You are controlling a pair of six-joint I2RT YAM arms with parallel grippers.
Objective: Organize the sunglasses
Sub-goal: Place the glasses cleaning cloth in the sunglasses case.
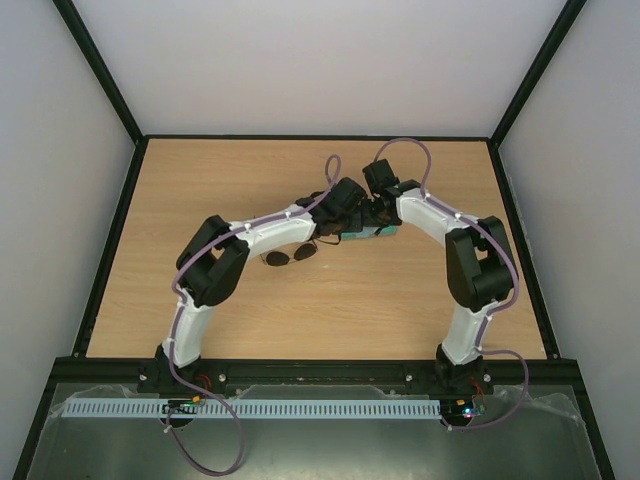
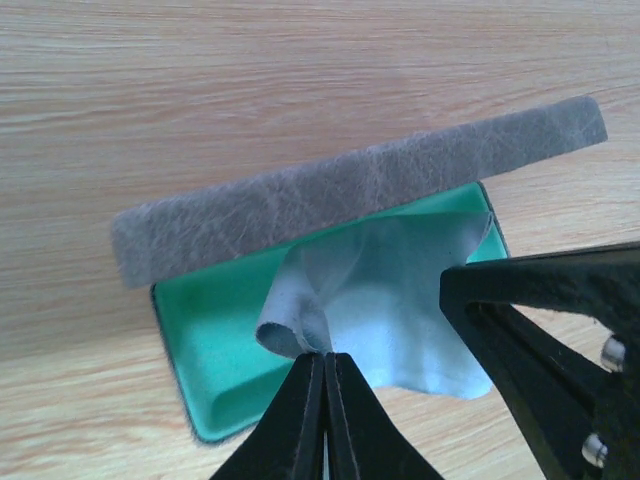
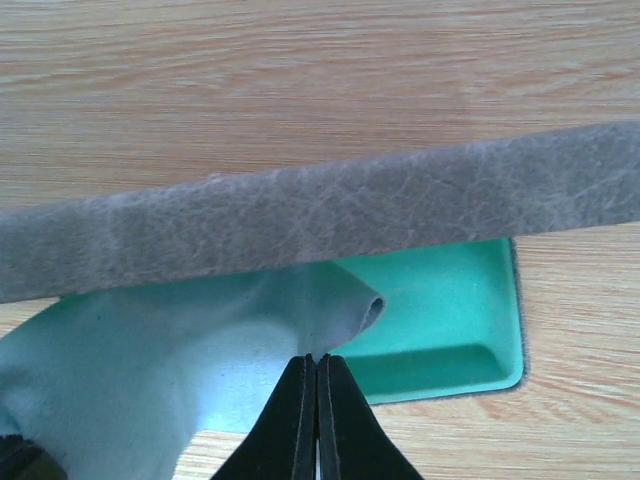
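Note:
The sunglasses lie on the wooden table just left of the case, beside my left forearm and apart from both grippers. The grey case stands open, its lid raised over the green inside. A pale blue cloth hangs over the case's inside and front edge. My left gripper is shut on a bunched fold of the cloth. My right gripper is shut on another fold of the cloth, under the lid. In the top view both grippers meet over the case.
The table is bordered by a black frame and white walls. My right gripper's black fingers fill the lower right of the left wrist view, close to my left gripper.

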